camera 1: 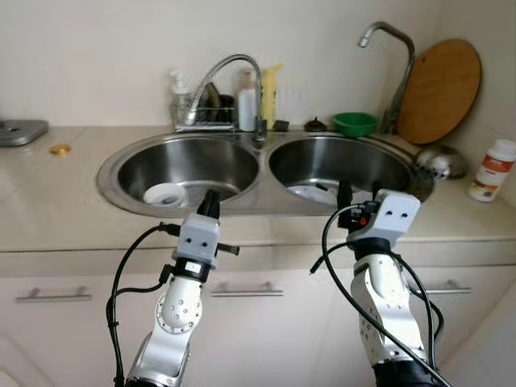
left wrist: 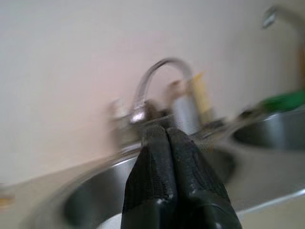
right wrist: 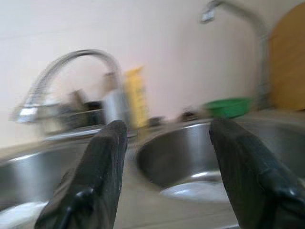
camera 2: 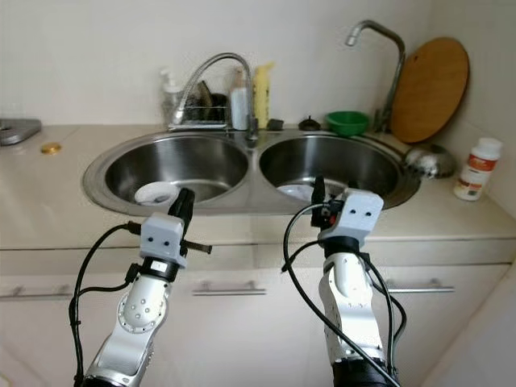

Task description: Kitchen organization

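Nearest: left gripper [camera 1: 210,203], fingers pressed together and holding nothing, raised at the near edge of the counter before the left basin [camera 1: 193,165]. Right gripper [camera 1: 345,196], fingers spread wide and empty, raised beside it before the right basin [camera 1: 347,161]. Below both, cabinet fronts with metal handles [camera 1: 246,289]. In the left basin, a white dish [camera 1: 167,194] at its near side; in the right basin, another pale dish [camera 1: 313,193], partly hidden behind the right gripper. On the counter to the far left, a small gold lid [camera 1: 60,149] and a grey object [camera 1: 20,131]; to the right, a steel bowl [camera 1: 439,160] and a white bottle with a red label [camera 1: 493,170]. Farthest, along the wall: wire rack [camera 1: 201,115] with bottles, curved tap [camera 1: 234,81], green bowl [camera 1: 355,123], second tap [camera 1: 391,64], round wooden board [camera 1: 438,90]. Status, as judged: nothing gripped, dishes remain in both basins, organizing appears barely begun; everything is left to do.
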Tool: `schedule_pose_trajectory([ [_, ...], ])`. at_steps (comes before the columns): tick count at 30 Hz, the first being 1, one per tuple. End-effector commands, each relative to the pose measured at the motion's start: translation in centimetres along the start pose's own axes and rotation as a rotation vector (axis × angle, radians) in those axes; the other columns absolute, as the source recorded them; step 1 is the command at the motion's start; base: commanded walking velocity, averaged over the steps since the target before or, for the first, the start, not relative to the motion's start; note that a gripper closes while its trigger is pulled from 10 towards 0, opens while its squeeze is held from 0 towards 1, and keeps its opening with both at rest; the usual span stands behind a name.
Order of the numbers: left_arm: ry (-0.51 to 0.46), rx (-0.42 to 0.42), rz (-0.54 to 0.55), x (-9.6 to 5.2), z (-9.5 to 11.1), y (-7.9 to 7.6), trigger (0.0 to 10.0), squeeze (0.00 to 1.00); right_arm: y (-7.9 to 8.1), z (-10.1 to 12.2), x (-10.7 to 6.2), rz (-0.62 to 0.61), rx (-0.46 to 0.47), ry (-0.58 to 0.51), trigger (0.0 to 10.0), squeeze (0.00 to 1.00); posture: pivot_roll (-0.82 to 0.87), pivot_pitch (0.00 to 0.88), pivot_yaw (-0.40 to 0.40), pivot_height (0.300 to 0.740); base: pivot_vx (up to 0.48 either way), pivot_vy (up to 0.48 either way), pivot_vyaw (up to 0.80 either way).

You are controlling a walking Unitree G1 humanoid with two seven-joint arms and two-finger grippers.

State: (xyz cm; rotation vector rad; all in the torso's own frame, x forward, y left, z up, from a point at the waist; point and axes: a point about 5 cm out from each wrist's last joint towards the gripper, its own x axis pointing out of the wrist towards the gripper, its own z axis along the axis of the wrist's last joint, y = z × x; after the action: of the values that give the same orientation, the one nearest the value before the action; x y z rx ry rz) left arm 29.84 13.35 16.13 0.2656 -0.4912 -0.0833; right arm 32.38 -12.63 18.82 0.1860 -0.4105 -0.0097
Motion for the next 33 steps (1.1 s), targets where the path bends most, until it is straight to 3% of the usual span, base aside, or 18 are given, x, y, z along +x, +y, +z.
schedule_pose_trajectory([
  [1,-0.009,-0.012,0.002,0.33,0.32,-0.23,10.0,0.00,-0.41,0.49,0.16,-0.003,-0.021,-0.017,10.0,0.00,0.04,0.000,-0.010,0.740,0.000,0.480,0.00],
  [14,-0.006,-0.008,-0.001,0.32,0.31,-0.19,10.0,0.00,-0.19,0.06,-0.11,0.004,-0.026,0.007,10.0,0.00,0.04,0.000,-0.011,0.740,0.000,0.480,0.00],
  [20,-0.018,-0.005,0.006,0.33,0.45,-0.05,10.0,0.00,-0.31,-0.27,-0.09,-0.014,-0.008,0.034,10.0,0.00,0.04,0.000,-0.012,0.740,0.000,0.437,-0.67],
  [33,-0.028,0.024,-0.020,0.22,0.50,-0.28,10.0,0.00,-0.32,-0.36,-0.27,-0.013,-0.010,0.038,10.0,0.00,0.04,0.000,-0.005,0.740,0.000,0.000,-0.79],
])
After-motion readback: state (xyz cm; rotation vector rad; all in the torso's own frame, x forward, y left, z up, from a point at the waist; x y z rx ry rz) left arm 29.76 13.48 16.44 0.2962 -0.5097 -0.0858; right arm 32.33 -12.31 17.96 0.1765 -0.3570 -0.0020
